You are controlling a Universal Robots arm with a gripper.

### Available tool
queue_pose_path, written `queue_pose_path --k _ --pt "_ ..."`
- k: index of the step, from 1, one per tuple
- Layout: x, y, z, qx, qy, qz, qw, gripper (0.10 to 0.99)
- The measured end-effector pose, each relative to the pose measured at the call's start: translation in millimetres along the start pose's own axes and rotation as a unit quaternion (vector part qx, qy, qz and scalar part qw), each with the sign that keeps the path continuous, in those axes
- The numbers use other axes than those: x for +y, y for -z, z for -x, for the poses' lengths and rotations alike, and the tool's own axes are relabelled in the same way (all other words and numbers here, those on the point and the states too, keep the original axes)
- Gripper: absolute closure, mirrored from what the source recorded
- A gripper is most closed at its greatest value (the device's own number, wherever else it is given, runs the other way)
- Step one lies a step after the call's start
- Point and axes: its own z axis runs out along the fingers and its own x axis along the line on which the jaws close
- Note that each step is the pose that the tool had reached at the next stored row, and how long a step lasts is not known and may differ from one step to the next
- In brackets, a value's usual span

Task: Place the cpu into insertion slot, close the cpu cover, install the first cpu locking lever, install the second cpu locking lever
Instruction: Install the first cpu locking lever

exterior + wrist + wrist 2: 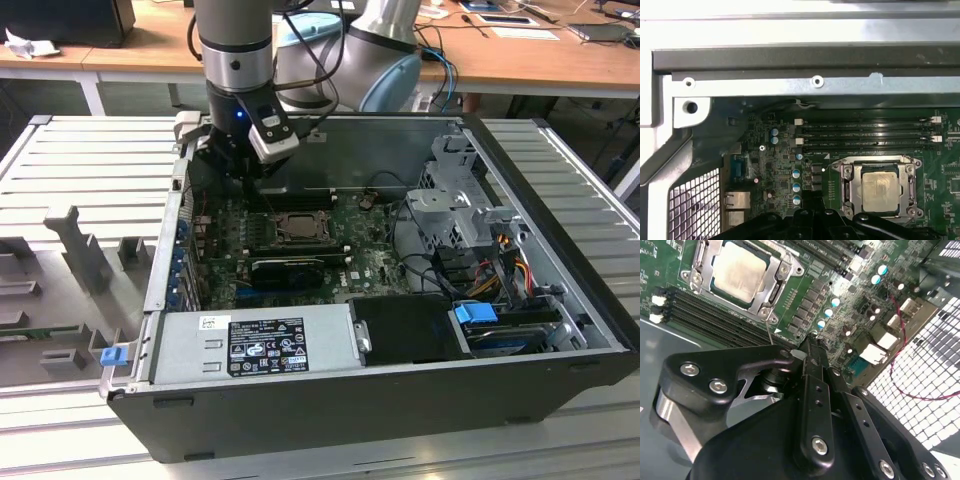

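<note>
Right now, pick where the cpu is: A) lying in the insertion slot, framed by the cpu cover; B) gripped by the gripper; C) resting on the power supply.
A: in the second wrist view the cpu sits inside the window of the cpu cover on the board, apart from the gripper.

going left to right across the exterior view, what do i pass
grey slotted fixture → blue clip → cpu → metal drive cage
</note>
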Motion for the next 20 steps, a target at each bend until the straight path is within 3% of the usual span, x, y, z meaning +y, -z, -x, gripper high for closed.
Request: queue_pose_path --k 14,20 --pt "22.0 -6.6 -1.7 0.0000 0.000 0.0001 1.0000 0.980" --pt "23.3 -6.8 7.1 0.0000 0.000 0.0001 1.0000 0.980"
